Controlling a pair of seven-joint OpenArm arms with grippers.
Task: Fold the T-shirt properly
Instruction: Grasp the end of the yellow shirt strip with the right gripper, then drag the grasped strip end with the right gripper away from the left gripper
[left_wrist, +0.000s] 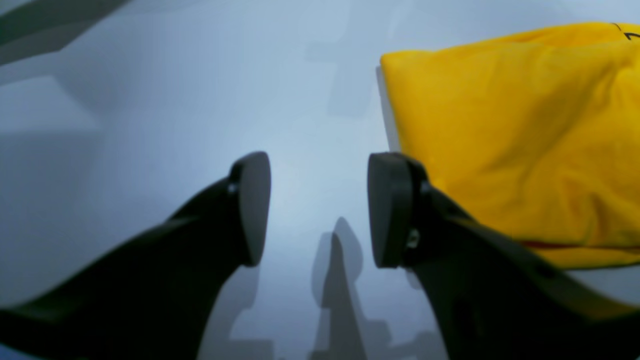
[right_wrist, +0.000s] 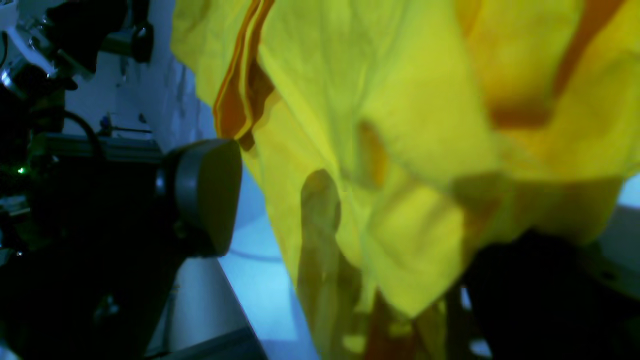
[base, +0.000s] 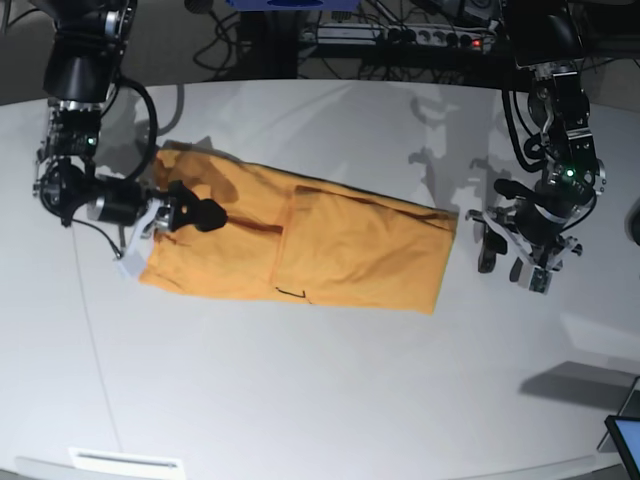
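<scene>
Left wrist view. The left gripper (left_wrist: 319, 210), two black fingers with flat dark pads, stands parted with nothing between the jaws, above the pale grey-white table (left_wrist: 150, 125). Its shadow falls on the table between the fingers. The plain orange-yellow short-sleeved cloth T-shirt (left_wrist: 515, 135) lies to the right of the gripper; one finger overlaps the cloth's near edge in the picture, and contact cannot be told. A small dark mark shows at the garment's far upper corner.

Right wrist view. The T-shirt (right_wrist: 400, 125) fills most of the frame, creased and draped, with an orange hem band running down at upper left. One dark finger pad (right_wrist: 207, 195) of the right gripper (right_wrist: 345, 220) shows at left, clear of the cloth's edge. The opposite finger is a dark shape at lower right, partly covered by cloth. The jaws are spread wide, with cloth hanging in the gap; whether any is pinched cannot be told.

Base view. The T-shirt (base: 300, 240) lies on the round white table (base: 320, 400) as a long, partly folded band, slanting from upper left to lower right. The right gripper (base: 195, 215) is over the band's left end. The left gripper (base: 510, 255) hovers just beyond the band's right end, apart from the cloth.
</scene>
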